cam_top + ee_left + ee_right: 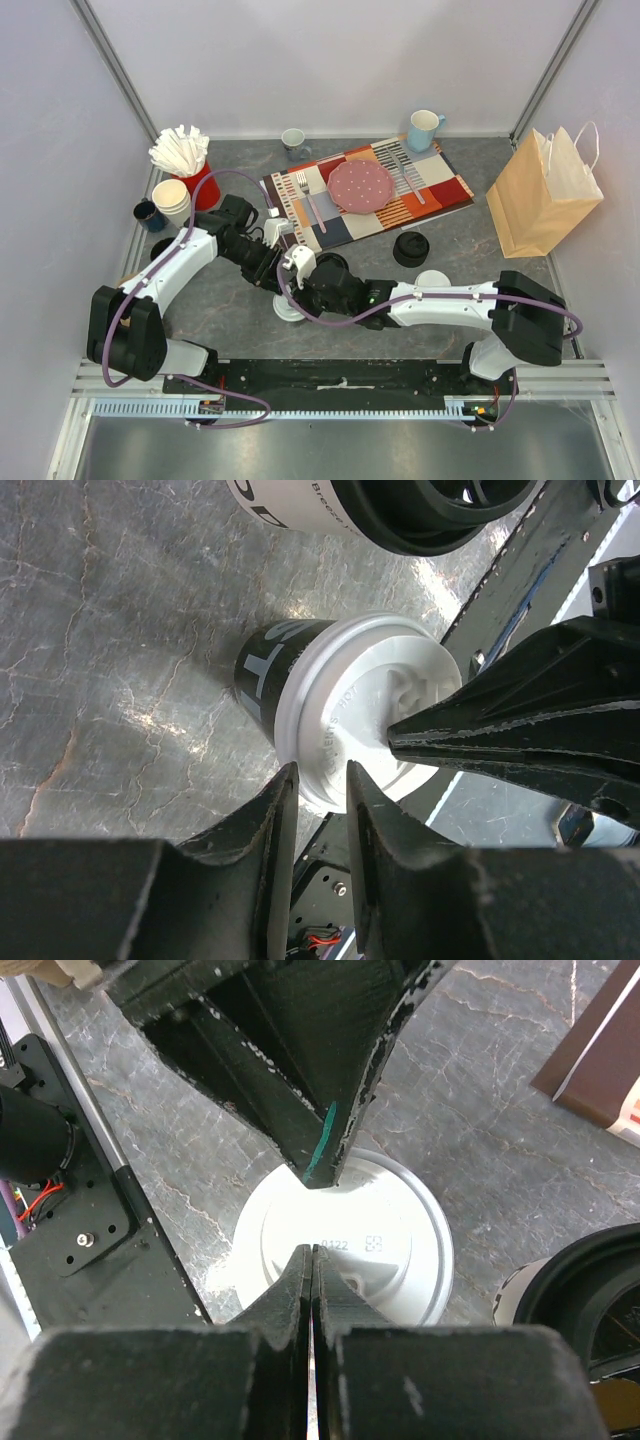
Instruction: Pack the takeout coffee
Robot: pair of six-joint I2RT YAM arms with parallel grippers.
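The black takeout coffee cup with its white lid (340, 705) stands on the grey table, partly under both arms (288, 308). My right gripper (313, 1252) is shut, and its tips rest on top of that lid near the sip hole. My left gripper (317, 775) has its jaws a narrow gap apart. Its fingertips (322, 1165) meet the lid's rim from the other side, with the rim between them. The cream-white cup with the black lid (400, 510) stands right beside the black cup (333, 270).
A brown paper bag (545, 195) stands at the right. A loose black lid (410, 248) and a white one (432, 279) lie near my right arm. At the back are a placemat with a pink plate (360, 185), mugs (423, 130), stacked spare cups (172, 200) and a red holder (200, 185).
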